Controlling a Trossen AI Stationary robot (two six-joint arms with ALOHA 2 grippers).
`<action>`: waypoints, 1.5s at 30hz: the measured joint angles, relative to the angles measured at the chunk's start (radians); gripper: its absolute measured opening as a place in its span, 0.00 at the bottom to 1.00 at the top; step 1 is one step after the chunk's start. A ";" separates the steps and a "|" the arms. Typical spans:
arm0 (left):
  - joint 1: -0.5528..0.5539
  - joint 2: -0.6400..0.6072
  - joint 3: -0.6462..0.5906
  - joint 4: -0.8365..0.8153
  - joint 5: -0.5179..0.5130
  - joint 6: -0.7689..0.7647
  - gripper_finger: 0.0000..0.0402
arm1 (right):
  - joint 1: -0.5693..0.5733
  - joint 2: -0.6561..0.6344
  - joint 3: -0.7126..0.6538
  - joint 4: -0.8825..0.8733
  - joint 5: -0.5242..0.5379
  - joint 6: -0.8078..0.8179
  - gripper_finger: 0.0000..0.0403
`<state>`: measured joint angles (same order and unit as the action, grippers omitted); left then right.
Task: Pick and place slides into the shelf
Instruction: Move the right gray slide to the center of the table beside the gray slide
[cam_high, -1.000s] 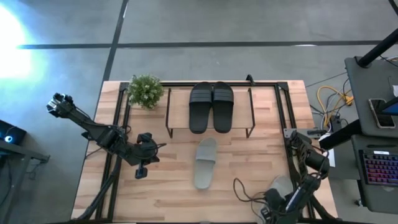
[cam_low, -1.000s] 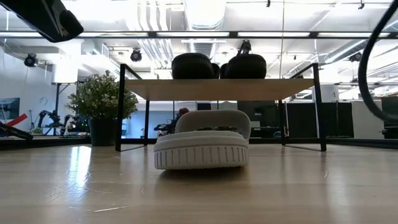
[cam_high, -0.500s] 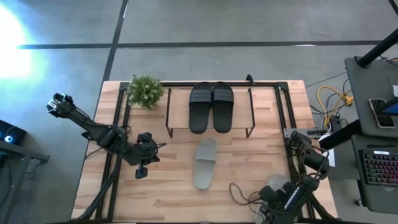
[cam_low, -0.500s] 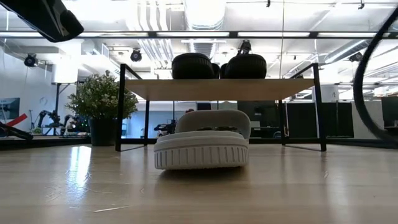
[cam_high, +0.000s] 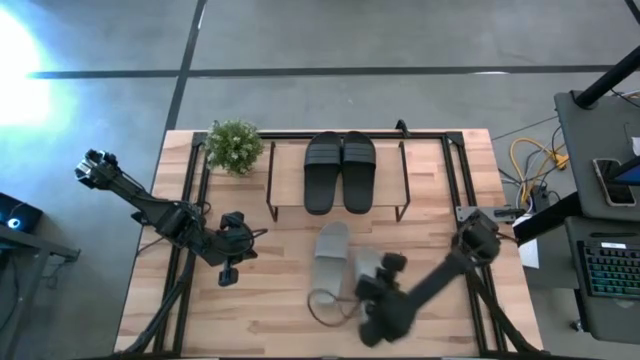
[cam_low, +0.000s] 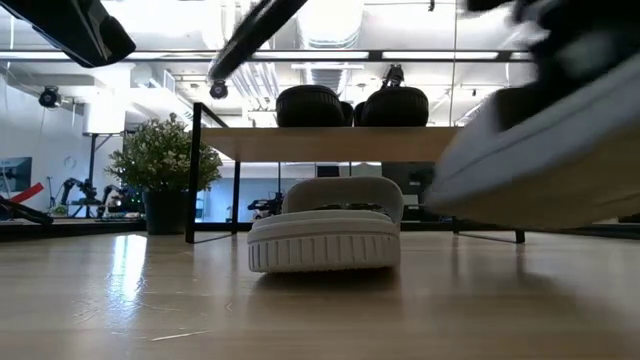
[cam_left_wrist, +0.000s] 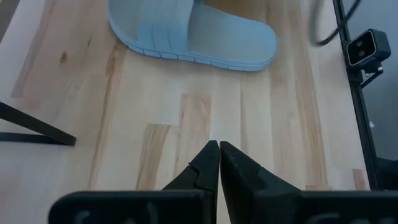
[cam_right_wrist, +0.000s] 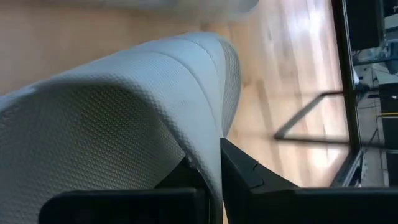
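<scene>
right gripper (cam_right_wrist: 214, 168) clamps a pale slide's (cam_right_wrist: 124, 106) pebbled rubber strap, held just above the table.
we note its mate (cam_high: 330, 262) lying before the shelf (cam_high: 285, 180); left gripper (cam_left_wrist: 215, 163) closed, empty.

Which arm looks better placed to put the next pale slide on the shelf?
The right one. Its hand is already shut on a pale slide, carried near the other pale slide before the shelf. The left hand waits shut and empty at the table's left.
</scene>
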<state>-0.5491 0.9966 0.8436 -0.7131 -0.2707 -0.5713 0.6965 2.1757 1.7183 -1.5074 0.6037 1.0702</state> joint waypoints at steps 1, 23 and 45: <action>0.000 0.000 0.000 -0.001 0.000 0.000 0.00 | -0.024 0.000 -0.005 0.018 0.004 -0.030 0.03; 0.000 0.000 0.000 -0.004 0.001 0.009 0.00 | -0.133 -0.014 -0.038 0.129 -0.114 -0.088 0.46; -0.041 0.230 -0.061 0.314 0.162 -0.262 0.00 | 0.138 -0.223 -0.189 0.222 -0.310 1.170 0.03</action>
<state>-0.5901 1.2270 0.7822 -0.3990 -0.1085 -0.8337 0.8349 1.9527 1.5292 -1.2858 0.2938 2.2402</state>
